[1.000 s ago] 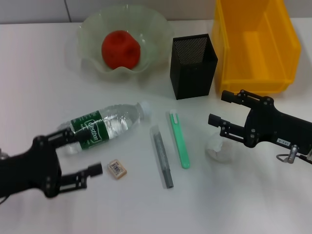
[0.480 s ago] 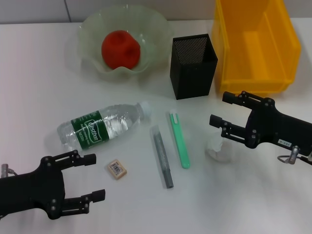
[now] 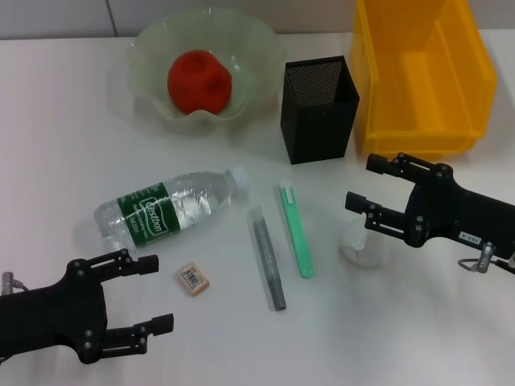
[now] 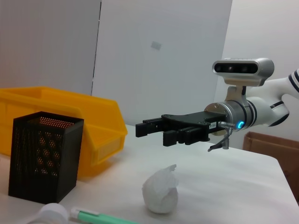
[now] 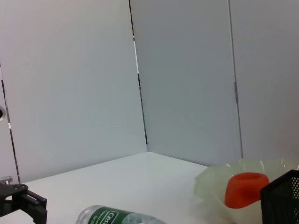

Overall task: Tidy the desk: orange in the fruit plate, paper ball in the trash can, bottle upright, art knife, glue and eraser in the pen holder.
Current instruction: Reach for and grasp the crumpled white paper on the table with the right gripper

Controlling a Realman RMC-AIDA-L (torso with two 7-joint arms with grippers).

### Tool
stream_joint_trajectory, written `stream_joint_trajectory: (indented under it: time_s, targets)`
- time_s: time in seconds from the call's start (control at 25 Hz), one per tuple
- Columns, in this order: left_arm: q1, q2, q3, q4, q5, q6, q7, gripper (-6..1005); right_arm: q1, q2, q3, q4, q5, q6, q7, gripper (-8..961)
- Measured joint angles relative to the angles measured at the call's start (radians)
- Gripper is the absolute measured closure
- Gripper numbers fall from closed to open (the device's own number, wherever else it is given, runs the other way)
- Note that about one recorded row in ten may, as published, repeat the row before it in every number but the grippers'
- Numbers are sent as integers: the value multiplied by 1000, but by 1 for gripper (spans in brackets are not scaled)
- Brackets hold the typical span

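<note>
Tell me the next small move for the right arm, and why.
Probably lower the right gripper onto the paper ball and close. Its fingers are open and hang just above the wad, which still lies on the table in front of the trash can. The orange already sits in the fruit plate; the left gripper waits open.

I work in a bare lab or test room: a plain white surface, blank grey wall panels, a cardboard box at right.

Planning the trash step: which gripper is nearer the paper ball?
Right. The right gripper, open, hovers just above the paper ball; the left gripper, open, sits far across the desk near the eraser.
</note>
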Motion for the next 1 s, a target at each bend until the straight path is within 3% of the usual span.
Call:
stream_joint_trajectory:
  time_s: [0.4,0.72,1.0]
  targets:
    - [3,-2,0,0,-1,4,0,220,2,0,-5,-67,-5,-42,123,255]
    - [5,-3,0,0,-5,3,0,223,15,-2,-9,-423,-197,-142,513,259]
    - [5,-3,-23,1,-1,8,0,225,152,-28,-9,-669,-460,-270,850,261]
